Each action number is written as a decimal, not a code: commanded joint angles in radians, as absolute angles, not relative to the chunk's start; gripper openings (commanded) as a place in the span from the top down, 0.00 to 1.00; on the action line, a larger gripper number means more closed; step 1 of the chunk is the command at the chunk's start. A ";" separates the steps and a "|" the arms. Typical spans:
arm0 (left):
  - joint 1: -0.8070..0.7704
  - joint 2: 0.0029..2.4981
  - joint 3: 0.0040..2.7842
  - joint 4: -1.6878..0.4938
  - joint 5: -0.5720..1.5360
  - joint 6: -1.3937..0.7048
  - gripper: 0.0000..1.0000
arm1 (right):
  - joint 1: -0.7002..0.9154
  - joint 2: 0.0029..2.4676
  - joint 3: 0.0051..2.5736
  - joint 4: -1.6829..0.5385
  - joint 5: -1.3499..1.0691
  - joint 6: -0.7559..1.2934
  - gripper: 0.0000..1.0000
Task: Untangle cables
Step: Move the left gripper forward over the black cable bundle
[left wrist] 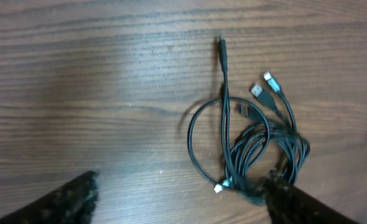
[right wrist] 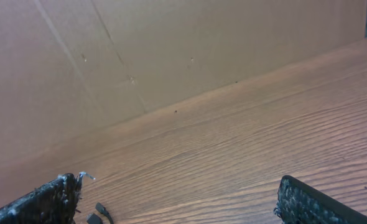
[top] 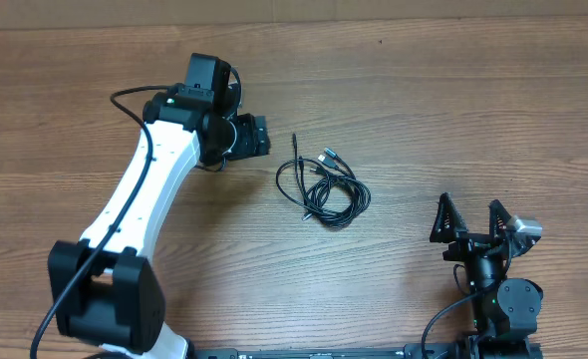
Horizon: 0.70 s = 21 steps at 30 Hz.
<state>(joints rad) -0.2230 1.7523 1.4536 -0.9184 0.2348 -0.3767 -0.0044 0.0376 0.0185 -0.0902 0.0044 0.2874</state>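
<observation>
At the middle of the surface (top: 424, 90), the cables (top: 324, 189) look light, limp and apt to snag. I'd take the stray plug end (top: 294, 137) pointing toward the far edge. The left pincer (left wrist: 180, 183) and right pincer (top: 467, 204) both gape, empty.

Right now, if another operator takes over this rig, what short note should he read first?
Left hand: open, empty, above the table beside the cables.
Right hand: open, empty, near its base, away from the cables.
Cables: one tangled bundle of loops mid-table, plug ends sticking out.
Done: nothing separated.
Left: grip one cord, pull it free, then likely repeat for the others.
</observation>
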 commanded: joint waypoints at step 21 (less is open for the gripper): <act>-0.286 2.003 1.475 -0.891 0.245 -0.584 0.93 | -0.001 0.037 0.008 -0.084 0.006 0.284 0.00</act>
<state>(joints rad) -0.2710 1.9873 1.4544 -0.8906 0.2474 -0.5705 -0.0040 0.0376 0.0185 -0.0902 0.0044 0.2871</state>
